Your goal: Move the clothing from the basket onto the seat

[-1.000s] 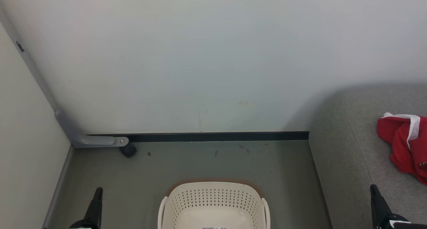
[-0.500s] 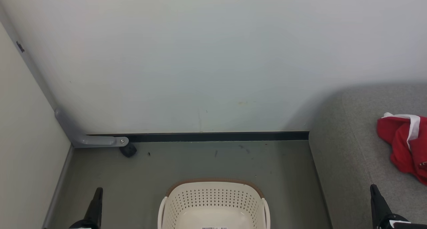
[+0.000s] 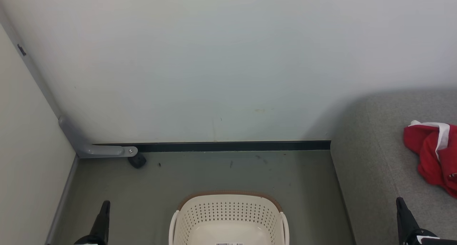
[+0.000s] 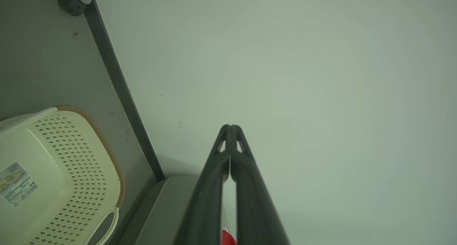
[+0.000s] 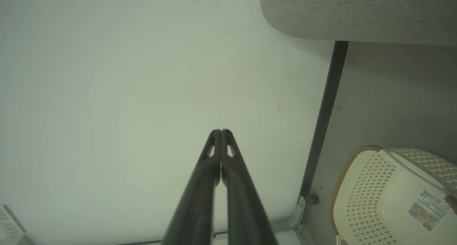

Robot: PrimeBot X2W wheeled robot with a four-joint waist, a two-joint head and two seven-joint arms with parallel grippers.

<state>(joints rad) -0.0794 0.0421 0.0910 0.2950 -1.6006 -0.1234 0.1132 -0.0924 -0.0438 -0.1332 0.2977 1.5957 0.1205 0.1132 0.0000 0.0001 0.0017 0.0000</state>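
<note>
Pale wall (image 3: pixel 228 59) meets grey-green floor (image 3: pixel 214 173). Basket (image 3: pixel 228 213) near centre; clothing (image 3: pixel 428 155) on the seat (image 3: pixel 371 173), right. Left gripper (image 4: pixel 230 127) and right gripper (image 5: pixel 220 131): jaws pressed together, empty.

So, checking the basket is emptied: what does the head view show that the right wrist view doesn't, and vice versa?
Head view adds the red clothing lying on the seat, and the left gripper. Right wrist view adds the full label in the basket and a close look at the right gripper, tips pressed shut. Both share the basket, no red in the part seen, the seat and the skirting strip.
</note>
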